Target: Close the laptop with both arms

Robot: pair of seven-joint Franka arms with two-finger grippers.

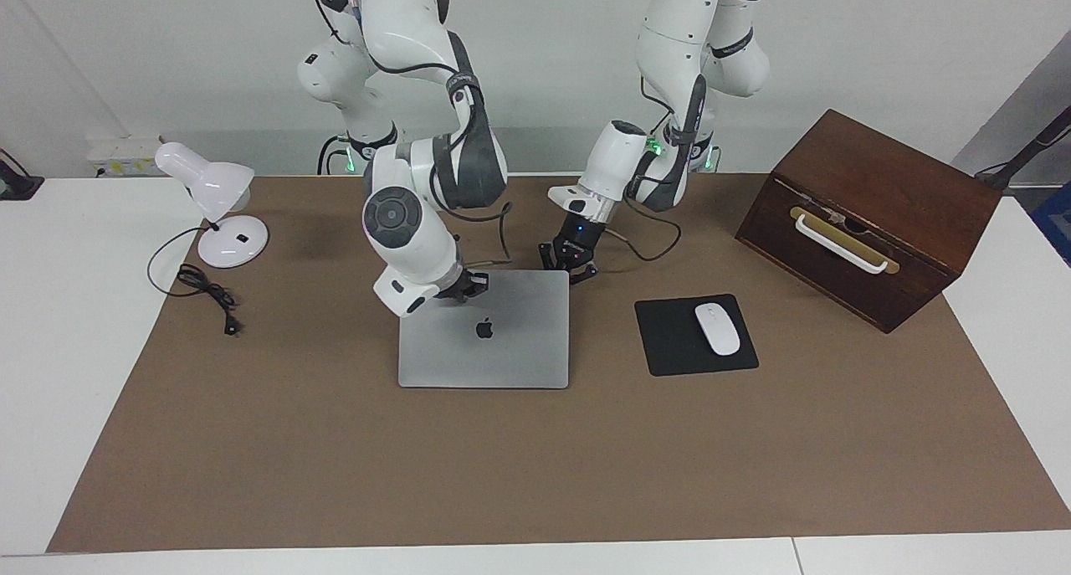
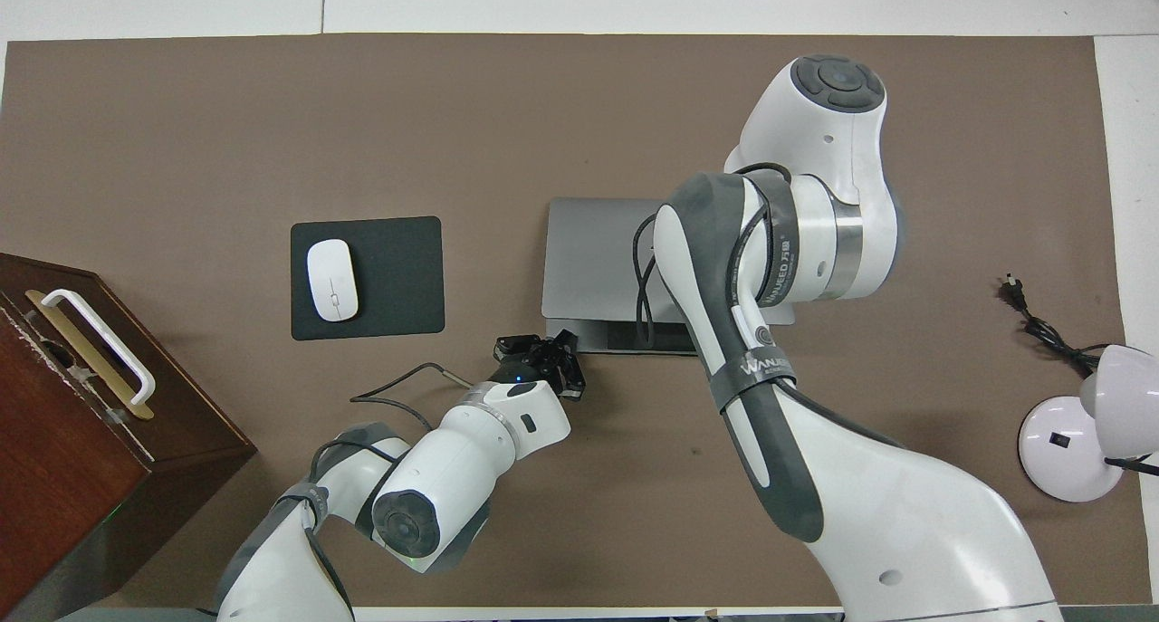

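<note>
From overhead, the right arm (image 2: 724,269) hid much of the laptop (image 1: 485,332); the clenched right gripper pressed its lid, the left one by its lower-left corner at frame centre.
</note>
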